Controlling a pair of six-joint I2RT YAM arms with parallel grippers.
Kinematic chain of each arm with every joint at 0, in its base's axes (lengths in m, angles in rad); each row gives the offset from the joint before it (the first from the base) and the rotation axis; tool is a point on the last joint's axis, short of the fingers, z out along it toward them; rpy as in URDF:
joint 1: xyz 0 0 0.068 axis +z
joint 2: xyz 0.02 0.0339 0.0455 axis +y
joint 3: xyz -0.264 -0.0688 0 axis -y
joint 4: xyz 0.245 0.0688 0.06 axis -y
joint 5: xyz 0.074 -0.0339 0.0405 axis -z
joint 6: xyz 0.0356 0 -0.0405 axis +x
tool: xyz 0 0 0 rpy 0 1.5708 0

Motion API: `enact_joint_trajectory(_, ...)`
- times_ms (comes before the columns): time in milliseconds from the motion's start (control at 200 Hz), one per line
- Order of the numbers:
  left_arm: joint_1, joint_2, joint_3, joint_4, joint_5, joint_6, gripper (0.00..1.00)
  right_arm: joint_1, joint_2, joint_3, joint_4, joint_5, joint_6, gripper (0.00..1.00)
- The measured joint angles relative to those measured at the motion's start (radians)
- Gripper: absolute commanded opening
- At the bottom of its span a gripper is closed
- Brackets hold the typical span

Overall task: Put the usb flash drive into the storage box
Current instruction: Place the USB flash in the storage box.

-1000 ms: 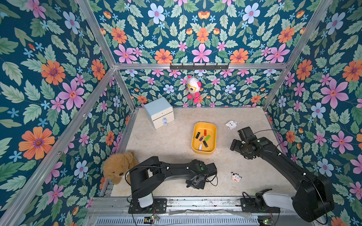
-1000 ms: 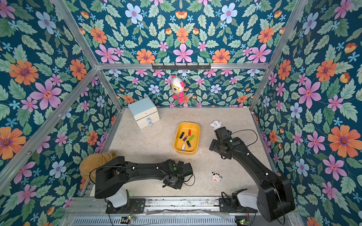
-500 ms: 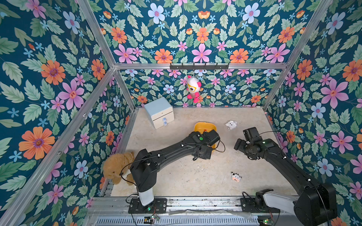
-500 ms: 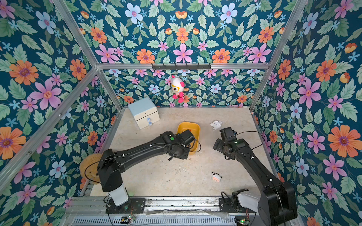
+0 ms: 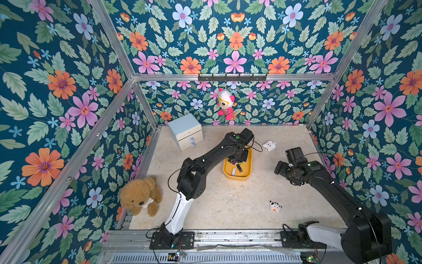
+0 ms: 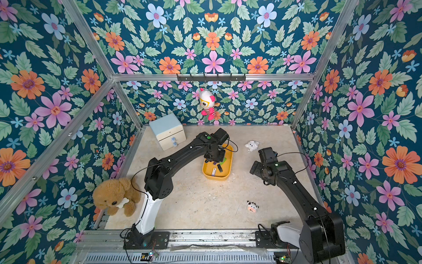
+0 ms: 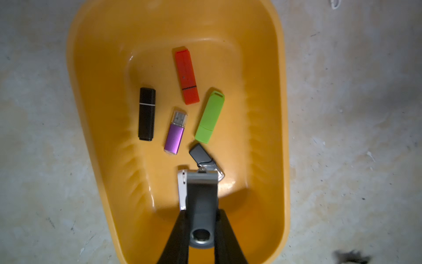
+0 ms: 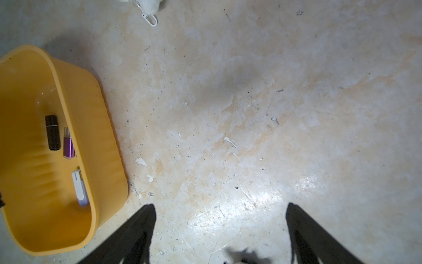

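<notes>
The yellow storage box sits mid-table in both top views. My left gripper hangs over its far half, shut on a grey swivel usb flash drive held above the box floor. Several other drives lie inside: black, purple, red, green, plus a white one partly hidden behind the held drive. My right gripper is open over bare table to the right of the box, nothing between its fingers.
A pale blue two-drawer cabinet stands at the back left. A teddy bear lies at the front left edge. A small cow toy sits front right, a white plush keychain to the right of the box's far end, a doll hangs on the back wall.
My left arm swung from the table's front edge up and back, and now holds the grey drive over the box. The right arm drew slightly away to the right, still open.
</notes>
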Motion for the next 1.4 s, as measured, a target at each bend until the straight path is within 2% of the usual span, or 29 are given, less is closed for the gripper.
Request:
enact_joint_trajectory(350,0.015,0.098,0.008,0.120,0.134,0.013,0.00,-0.003,-0.013,-0.025,-0.005,-0.002,-0.001,0.93)
enact_joint_trajectory(660,0.014,0.146,-0.004,0.167,0.193,0.009,0.00,-0.006,-0.021,-0.025,-0.015,-0.002,-0.004,0.93)
enact_joint_trajectory(1399,-0.013,0.199,-0.006,0.209,0.186,0.009,0.00,-0.013,-0.034,-0.031,-0.017,-0.002,-0.008,0.93)
